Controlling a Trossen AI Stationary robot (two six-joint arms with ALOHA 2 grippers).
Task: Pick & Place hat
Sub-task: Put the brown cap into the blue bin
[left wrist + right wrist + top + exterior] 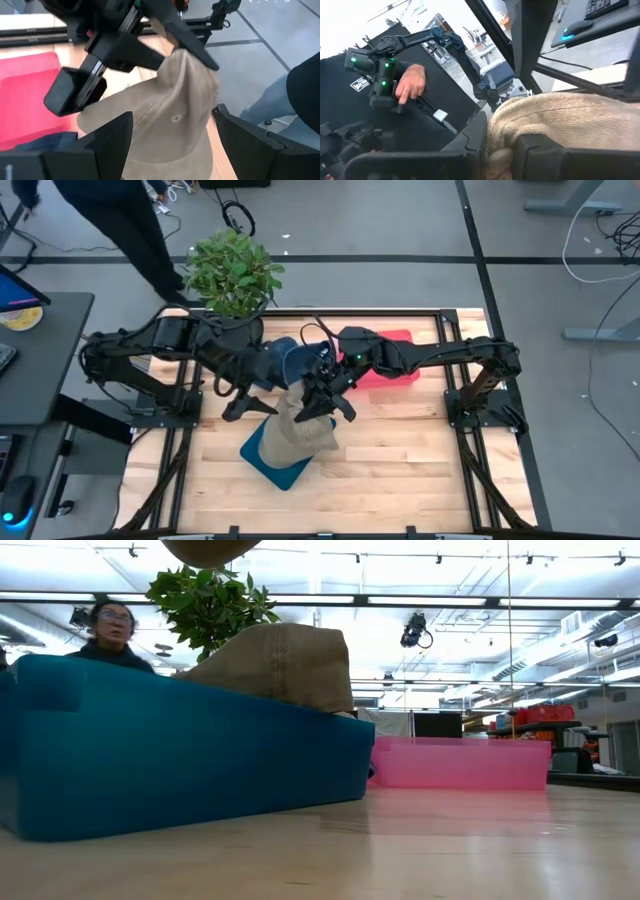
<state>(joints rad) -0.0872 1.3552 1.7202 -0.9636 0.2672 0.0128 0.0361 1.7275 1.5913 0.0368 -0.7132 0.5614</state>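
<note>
A tan hat [305, 430] hangs over the far end of a blue tray [272, 458]. In the low view a second tan hat [282, 658] rests on the blue tray's rim [200, 730]. My right gripper [322, 405] hovers above the first hat and is shut on it. My left gripper [245, 402] is open, just left of the hat and touching nothing. In the left wrist view, the left gripper [172, 145] has its fingers standing apart before the hat's crown [170, 120]. A dark blue hat [285, 360] lies behind the grippers. My right gripper pinches a bunched fold of the tan hat's cloth [501, 131] between its two fingers [540, 155]. It comes slanting down from the table's right and far side at the hat's edge [192, 57]. The hat hangs below the fingers, and its lower part is in the air above the blue tray.
A pink tray [385, 360] sits on the far side under the right arm, also visible as the pink tray [460, 762] in the low view. A potted plant [232, 275] stands at the far edge. A person [112, 632] is beyond the table. Bare wood lies toward the near edge [400, 480].
</note>
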